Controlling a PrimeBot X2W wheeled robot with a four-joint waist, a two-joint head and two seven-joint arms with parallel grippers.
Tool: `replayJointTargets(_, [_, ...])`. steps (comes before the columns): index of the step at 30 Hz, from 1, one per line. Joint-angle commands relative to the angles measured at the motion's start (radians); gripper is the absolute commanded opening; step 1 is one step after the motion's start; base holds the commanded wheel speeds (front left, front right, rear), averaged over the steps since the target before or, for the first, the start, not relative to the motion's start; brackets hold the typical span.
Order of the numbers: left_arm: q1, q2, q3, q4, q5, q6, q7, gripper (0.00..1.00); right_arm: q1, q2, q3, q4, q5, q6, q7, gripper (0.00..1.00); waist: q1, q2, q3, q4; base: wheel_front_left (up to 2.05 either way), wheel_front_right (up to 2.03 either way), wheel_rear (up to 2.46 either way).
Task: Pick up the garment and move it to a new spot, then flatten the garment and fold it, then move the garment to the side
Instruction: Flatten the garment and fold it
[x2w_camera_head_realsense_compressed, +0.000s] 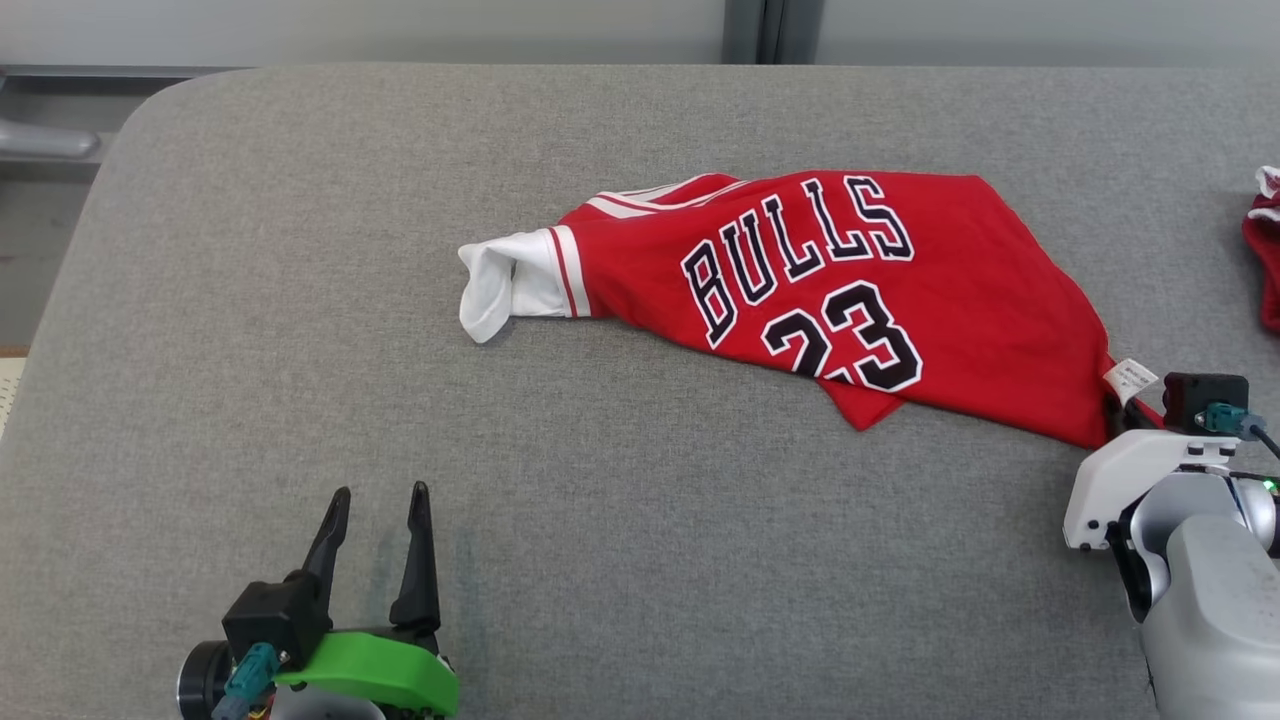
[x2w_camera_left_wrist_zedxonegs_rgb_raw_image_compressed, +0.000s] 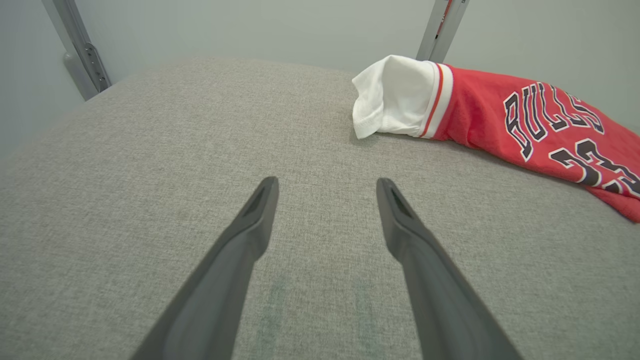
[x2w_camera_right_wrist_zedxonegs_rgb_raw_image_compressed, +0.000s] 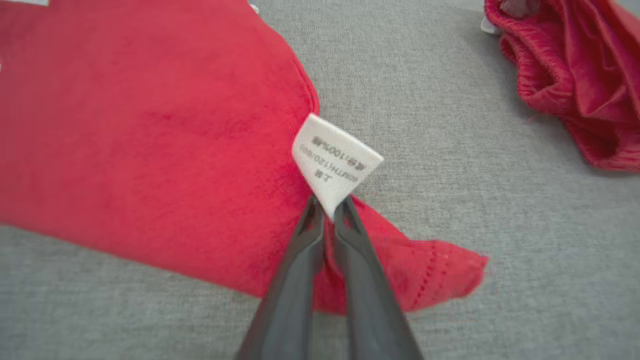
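The garment (x2w_camera_head_realsense_compressed: 850, 290) is a red jersey lettered BULLS 23 with a white sleeve, lying crumpled across the middle of the grey table (x2w_camera_head_realsense_compressed: 300, 300). My right gripper (x2w_camera_right_wrist_zedxonegs_rgb_raw_image_compressed: 326, 212) is shut on the garment's red hem (x2w_camera_right_wrist_zedxonegs_rgb_raw_image_compressed: 380, 260) at its near right corner, just under the white care label (x2w_camera_right_wrist_zedxonegs_rgb_raw_image_compressed: 335, 160). In the head view that gripper (x2w_camera_head_realsense_compressed: 1128, 408) sits at the corner by the label (x2w_camera_head_realsense_compressed: 1130, 380). My left gripper (x2w_camera_head_realsense_compressed: 383, 495) stands open over bare table at the lower left, well short of the white sleeve (x2w_camera_left_wrist_zedxonegs_rgb_raw_image_compressed: 395, 97). Nothing lies between its fingers (x2w_camera_left_wrist_zedxonegs_rgb_raw_image_compressed: 260, 210).
A second red piece of cloth (x2w_camera_head_realsense_compressed: 1265, 250) lies bunched at the table's right edge, seen close in the right wrist view (x2w_camera_right_wrist_zedxonegs_rgb_raw_image_compressed: 575, 75). The table's rounded far left corner (x2w_camera_head_realsense_compressed: 170, 100) drops off to the floor. A pale wall with a grey post (x2w_camera_head_realsense_compressed: 755, 30) stands behind.
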Motion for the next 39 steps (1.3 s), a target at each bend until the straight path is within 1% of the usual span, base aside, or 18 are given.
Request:
replayJointTargets(1, [-0.02,-0.002,0.003,0.0,0.012,-0.002,0.0,1.0,-0.012,-0.01,0.012,0.005,0.013,-0.002,-0.017,0.0,0.0,0.0,-0.001,-0.003,0.0,0.0,0.0])
replayJointTargets(6, [-0.021,-0.002,0.005,0.004,0.013,-0.004,0.0,1.0,-0.05,-0.017,0.06,-0.045,0.057,-0.002,-0.091,0.0,0.0,0.0,-0.005,-0.01,0.0,0.0,0.0])
replayJointTargets(9, [-0.023,-0.003,0.004,0.005,0.015,-0.007,0.0,1.0,-0.086,-0.024,0.086,-0.101,0.079,-0.002,-0.127,0.0,0.0,0.0,-0.007,-0.011,0.0,0.0,0.0])
replayJointTargets(12, [-0.028,-0.003,-0.004,0.007,0.017,-0.01,0.0,1.0,-0.139,-0.033,0.105,-0.148,0.104,-0.002,-0.125,0.0,0.0,0.0,-0.003,-0.001,0.0,0.0,0.0])
replayJointTargets(15, [-0.038,-0.004,-0.018,0.003,0.013,-0.015,0.0,1.0,-0.221,-0.073,0.13,-0.175,0.112,-0.002,-0.088,0.0,0.0,0.0,0.013,0.021,0.0,0.0,0.0])
replayJointTargets(19, [-0.058,-0.004,-0.043,-0.001,0.011,-0.019,0.0,1.0,-0.338,-0.14,0.136,-0.161,0.08,-0.002,-0.034,0.0,0.0,0.0,0.043,0.07,0.0,0.0,0.0])
replayJointTargets(23, [-0.077,-0.004,-0.076,-0.007,-0.009,-0.013,0.0,1.0,-0.448,-0.193,0.117,-0.112,0.038,-0.002,0.004,0.0,0.0,0.0,0.077,0.126,0.0,0.0,0.0])
replayJointTargets(26, [-0.089,-0.005,-0.1,-0.012,-0.025,-0.006,0.0,1.0,-0.511,-0.218,0.11,-0.066,-0.006,-0.002,0.015,0.0,0.0,0.0,0.104,0.164,0.0,0.0,0.0])
replayJointTargets(28, [-0.097,-0.005,-0.115,-0.017,-0.036,0.001,0.0,1.0,-0.55,-0.231,0.103,-0.037,-0.036,-0.002,0.003,0.0,0.0,0.0,0.124,0.186,0.0,0.0,0.0])
replayJointTargets(30, [-0.103,-0.005,-0.128,-0.02,-0.045,0.006,0.0,1.0,-0.568,-0.23,0.089,-0.004,-0.071,-0.002,0.001,0.72,0.0,0.0,0.139,0.201,0.0,0.0,0.0])
replayJointTargets(31, [-0.107,-0.005,-0.134,-0.023,-0.05,0.009,0.0,1.0,-0.579,-0.231,0.08,0.012,-0.088,-0.002,-0.008,1.0,0.0,0.0,0.147,0.207,0.0,0.0,0.0])
replayJointTargets(35, [-0.11,-0.005,-0.145,-0.03,-0.062,0.023,0.0,1.0,-0.602,-0.207,0.057,0.057,-0.14,-0.002,-0.039,1.0,0.0,0.0,0.157,0.214,0.0,0.0,0.0])
replayJointTargets(39, [-0.104,-0.005,-0.133,-0.033,-0.061,0.033,0.0,1.0,-0.616,-0.176,0.074,0.097,-0.147,-0.002,-0.085,1.0,0.0,0.0,0.143,0.192,0.0,0.0,0.0])
